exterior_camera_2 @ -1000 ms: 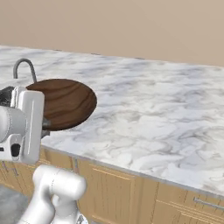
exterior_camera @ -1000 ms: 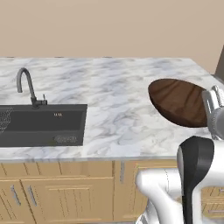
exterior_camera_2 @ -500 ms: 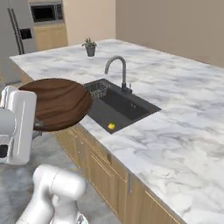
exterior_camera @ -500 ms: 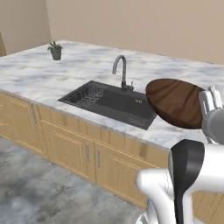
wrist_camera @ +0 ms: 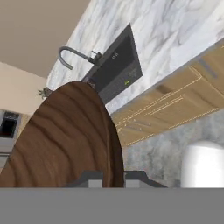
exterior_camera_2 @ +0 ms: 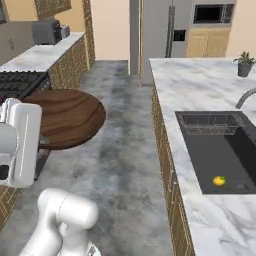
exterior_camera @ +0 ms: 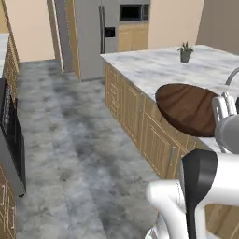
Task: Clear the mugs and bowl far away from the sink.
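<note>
The wide dark brown wooden bowl (wrist_camera: 65, 140) is held by its rim in my shut gripper (wrist_camera: 113, 177), one finger on each side of the edge. The bowl (exterior_camera: 186, 108) hangs in the air clear of the island counter's edge, in front of my white hand. In the right base view the bowl (exterior_camera_2: 67, 116) floats above the grey floor. The dark grey sink (exterior_camera_2: 220, 150) with its wire rack lies recessed in the marble island at the right, its curved tap (exterior_camera_2: 245, 97) behind it. The sink (wrist_camera: 116, 70) and tap (wrist_camera: 74, 54) also show past the bowl. The mugs are out of view.
A small yellow thing (exterior_camera_2: 218, 180) lies in the sink. A potted plant (exterior_camera_2: 244, 64) stands on the island counter (exterior_camera: 154, 65). A steel fridge (exterior_camera: 93, 32) is at the aisle's far end. A stove (exterior_camera_2: 20, 82) and a second counter line the other side of the floor (exterior_camera: 79, 140).
The whole picture has swung round because the base moved: the aisle, fridge and stove have come into view. The bowl stays in the shut gripper, unchanged relative to the hand.
</note>
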Robot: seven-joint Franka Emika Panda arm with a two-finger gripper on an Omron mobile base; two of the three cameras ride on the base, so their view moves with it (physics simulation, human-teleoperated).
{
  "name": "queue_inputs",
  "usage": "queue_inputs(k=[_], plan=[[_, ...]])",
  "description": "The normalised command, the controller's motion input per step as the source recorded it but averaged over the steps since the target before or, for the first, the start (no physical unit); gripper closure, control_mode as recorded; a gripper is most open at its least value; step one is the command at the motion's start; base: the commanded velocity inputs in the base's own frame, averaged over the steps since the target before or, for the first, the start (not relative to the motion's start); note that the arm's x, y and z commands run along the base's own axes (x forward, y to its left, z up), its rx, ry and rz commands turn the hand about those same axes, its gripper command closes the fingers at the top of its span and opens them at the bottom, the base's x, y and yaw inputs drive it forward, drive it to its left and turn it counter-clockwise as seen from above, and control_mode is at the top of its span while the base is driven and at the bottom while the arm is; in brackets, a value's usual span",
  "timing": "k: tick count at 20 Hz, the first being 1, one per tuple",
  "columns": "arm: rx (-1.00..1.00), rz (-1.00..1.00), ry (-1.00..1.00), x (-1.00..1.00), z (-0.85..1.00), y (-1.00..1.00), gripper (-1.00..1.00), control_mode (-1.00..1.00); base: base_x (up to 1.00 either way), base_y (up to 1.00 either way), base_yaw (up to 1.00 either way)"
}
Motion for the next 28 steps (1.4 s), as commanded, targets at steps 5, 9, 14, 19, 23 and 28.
queue_inputs(k=[5, 9, 14, 19, 23, 28], plan=[[0.00, 0.00, 0.00, 0.00, 0.00, 0.00, 1.00, 1.00, 0.00, 0.00, 1.00], [0.00, 0.00, 0.00, 0.00, 0.00, 0.00, 1.00, 1.00, 0.00, 0.00, 1.00], [0.00, 0.00, 0.00, 0.00, 0.00, 0.00, 1.00, 1.00, 0.00, 0.00, 1.00], [0.00, 0.00, 0.00, 0.00, 0.00, 0.00, 1.00, 1.00, 0.02, -0.35, 0.82], [0.00, 0.00, 0.00, 0.00, 0.00, 0.00, 1.00, 1.00, 0.09, -0.94, 0.54], [0.00, 0.00, 0.00, 0.00, 0.00, 0.00, 1.00, 1.00, 0.13, -0.96, 0.51]])
